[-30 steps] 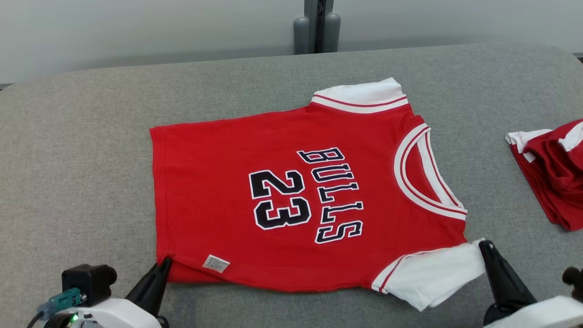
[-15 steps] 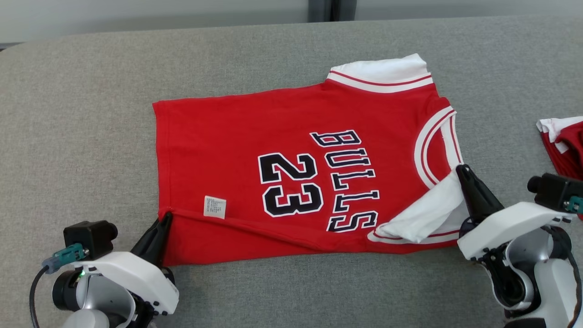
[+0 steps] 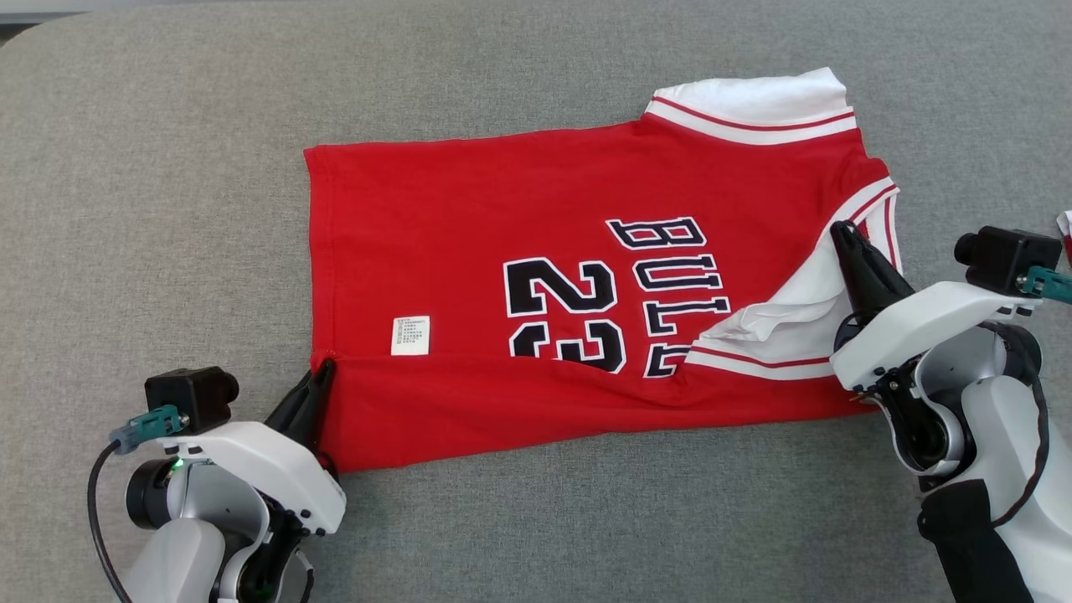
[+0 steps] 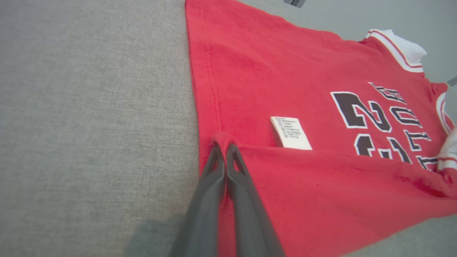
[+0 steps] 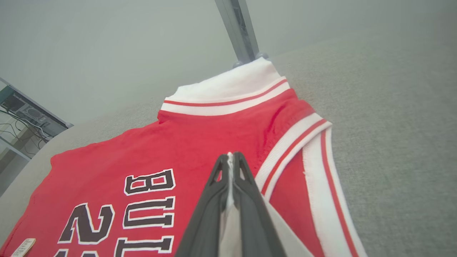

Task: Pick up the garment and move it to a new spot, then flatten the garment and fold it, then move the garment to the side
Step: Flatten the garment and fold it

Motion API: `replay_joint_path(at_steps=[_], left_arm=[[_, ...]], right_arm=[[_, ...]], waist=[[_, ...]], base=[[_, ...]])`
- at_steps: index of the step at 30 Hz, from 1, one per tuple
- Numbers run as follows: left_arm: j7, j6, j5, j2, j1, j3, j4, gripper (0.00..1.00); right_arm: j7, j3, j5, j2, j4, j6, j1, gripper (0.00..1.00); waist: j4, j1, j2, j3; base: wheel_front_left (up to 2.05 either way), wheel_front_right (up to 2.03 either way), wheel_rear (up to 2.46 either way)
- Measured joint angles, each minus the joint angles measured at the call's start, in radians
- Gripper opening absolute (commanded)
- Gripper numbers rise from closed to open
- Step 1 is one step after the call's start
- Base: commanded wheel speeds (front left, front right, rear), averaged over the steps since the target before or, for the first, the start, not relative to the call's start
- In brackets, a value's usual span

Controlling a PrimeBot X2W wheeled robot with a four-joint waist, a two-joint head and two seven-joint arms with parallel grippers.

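1. One grey woven fabric-covered table top [image 3: 167, 167] spreads under everything in the head view.
2. One red cotton jersey [image 3: 469, 218] with white sleeves and black "BULLS 23" lettering lies on it, a little toward 1 o'clock from the middle of the head view. Its hem faces 9 o'clock and its neck faces 3 o'clock. The long edge at 6 o'clock is lifted and folded over toward 12 o'clock, so the flap hides the lower parts of the digits and the last letters.
3. Two white arms reach in, one from 7 o'clock and one from 4 o'clock.
4. The left gripper [image 3: 325, 370], at 7 o'clock of the jersey, is clenched on the red hem corner. In the left wrist view its two dark fingers [image 4: 210, 178] meet at the tip [image 4: 223, 147] with red cloth bunched between them.
5. The right gripper [image 3: 842, 233], at 3 o'clock, is clenched on the near white sleeve [image 3: 779, 322]. In the right wrist view a white strip of cloth shows pinched between the closed dark fingers [image 5: 250, 185] up to their tip [image 5: 230, 156]. That sleeve is turned over onto the red chest, just beside the white-and-red striped neck band [image 3: 875, 205].
6. The far white sleeve [image 3: 754, 100] lies flat at 1 o'clock.
7. One small white printed care label [image 3: 410, 335] lies flat on the red cloth, right at the fold line, at 2 o'clock from the left gripper's tip.
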Motion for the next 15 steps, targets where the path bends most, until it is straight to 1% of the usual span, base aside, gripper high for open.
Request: replay_joint_path(at_steps=[1, 2, 3, 4, 5, 6, 7, 9, 11, 13, 15], left_arm=[[-0.002, -0.001, 0.0, -0.004, -0.006, -0.001, 0.007, 0.0], [-0.001, -0.008, -0.001, -0.005, -0.01, -0.004, 0.016, 0.05], [-0.001, -0.012, -0.006, -0.008, -0.01, -0.006, 0.023, 0.4], [-0.011, -0.012, -0.008, -0.011, -0.01, -0.004, 0.028, 0.9], [-0.013, -0.012, -0.008, -0.011, -0.011, -0.004, 0.031, 1.0], [-0.012, -0.014, -0.008, -0.009, -0.011, -0.007, 0.037, 1.0], [-0.045, -0.007, 0.004, -0.01, -0.011, -0.001, 0.037, 1.0], [-0.067, 0.006, 0.022, -0.005, -0.009, 0.003, 0.035, 1.0], [-0.116, 0.032, 0.043, -0.007, -0.004, 0.017, 0.021, 1.0], [-0.155, 0.05, 0.061, -0.009, 0.0, 0.026, 0.004, 1.0], [-0.188, 0.064, 0.076, -0.009, 0.002, 0.031, -0.011, 1.0]], right_arm=[[-0.005, 0.014, 0.002, -0.007, 0.011, 0.0, -0.008, 0.36], [-0.017, 0.02, 0.007, -0.012, 0.019, 0.0, -0.013, 0.9], [-0.033, 0.027, 0.018, -0.017, 0.023, 0.0, -0.016, 1.0], [-0.043, 0.036, 0.024, -0.021, 0.03, 0.0, -0.019, 1.0], [-0.054, 0.043, 0.03, -0.025, 0.038, 0.0, -0.02, 1.0], [-0.075, 0.046, 0.041, -0.026, 0.041, 0.0, -0.02, 1.0], [-0.112, 0.053, 0.044, -0.035, 0.041, 0.0, -0.018, 1.0], [-0.166, 0.055, 0.047, -0.04, 0.031, 0.0, -0.001, 1.0], [-0.22, 0.053, 0.03, -0.051, 0.02, 0.0, 0.029, 1.0], [-0.264, 0.043, 0.018, -0.052, 0.009, 0.0, 0.061, 1.0], [-0.294, 0.03, -0.021, -0.055, -0.008, 0.0, 0.094, 1.0]], waist=[[0.001, 0.0, 0.0, 0.002], [0.002, 0.0, 0.0, 0.003], [0.002, 0.0, 0.0, 0.004], [0.002, 0.0, 0.0, 0.003], [0.002, 0.0, -0.0001, 0.001], [0.001, 0.0, 0.0, -0.001], [0.0, 0.0, 0.0, -0.008], [-0.001, 0.0, 0.0, -0.018], [-0.002, 0.0, 0.0, -0.032], [-0.003, 0.0, 0.0, -0.047], [-0.004, 0.0, 0.0, -0.062]], base=[[0.0, 0.0, 0.0], [0.0, 0.0, 0.0], [0.0, 0.0, 0.0], [0.0, 0.0, 0.0], [0.0, 0.0, 0.0], [0.0, 0.0, 0.0], [0.0, 0.0, 0.0], [0.0, 0.0, 0.0], [0.0, 0.0, 0.0], [0.0, 0.0, 0.0], [0.0, 0.0, 0.0]])
